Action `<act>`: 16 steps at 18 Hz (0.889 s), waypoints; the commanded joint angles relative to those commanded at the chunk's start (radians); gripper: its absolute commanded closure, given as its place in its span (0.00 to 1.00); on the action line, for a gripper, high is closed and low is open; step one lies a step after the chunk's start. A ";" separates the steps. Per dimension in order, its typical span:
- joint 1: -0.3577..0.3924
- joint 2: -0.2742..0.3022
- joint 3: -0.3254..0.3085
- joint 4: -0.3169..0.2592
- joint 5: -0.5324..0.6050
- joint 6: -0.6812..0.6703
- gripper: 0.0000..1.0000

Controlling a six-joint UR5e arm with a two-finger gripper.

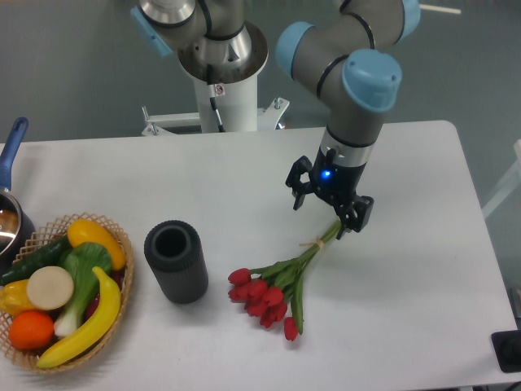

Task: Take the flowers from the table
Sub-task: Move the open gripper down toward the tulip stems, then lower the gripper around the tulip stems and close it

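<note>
The flowers (281,278) are a bunch of red tulips with long green stems tied by a pale band (309,243). They lie flat on the white table (244,175), right of the middle. The red heads point to the lower left and the stem ends to the upper right. My gripper (329,206) points down over the stem ends, with its jaws spread wide and nothing between them. Its right finger (359,217) appears at the stem tips in the picture. I cannot tell whether it touches them.
A black upright cylinder cup (176,261) stands left of the flowers. A wicker basket (124,265) with toy fruit and vegetables sits at the front left. A pot with a blue handle (11,142) is at the left edge. A dark object (509,350) is at the lower right corner.
</note>
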 joint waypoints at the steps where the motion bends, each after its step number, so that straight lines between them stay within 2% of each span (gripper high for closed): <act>1: 0.000 -0.011 0.008 0.000 0.002 0.014 0.02; 4: 0.002 -0.058 0.008 0.005 0.003 0.048 0.02; 9: -0.009 -0.098 -0.014 0.023 0.003 0.028 0.02; 14: -0.011 -0.118 -0.017 0.037 0.003 -0.021 0.02; 16: -0.020 -0.135 -0.006 0.049 0.002 -0.079 0.01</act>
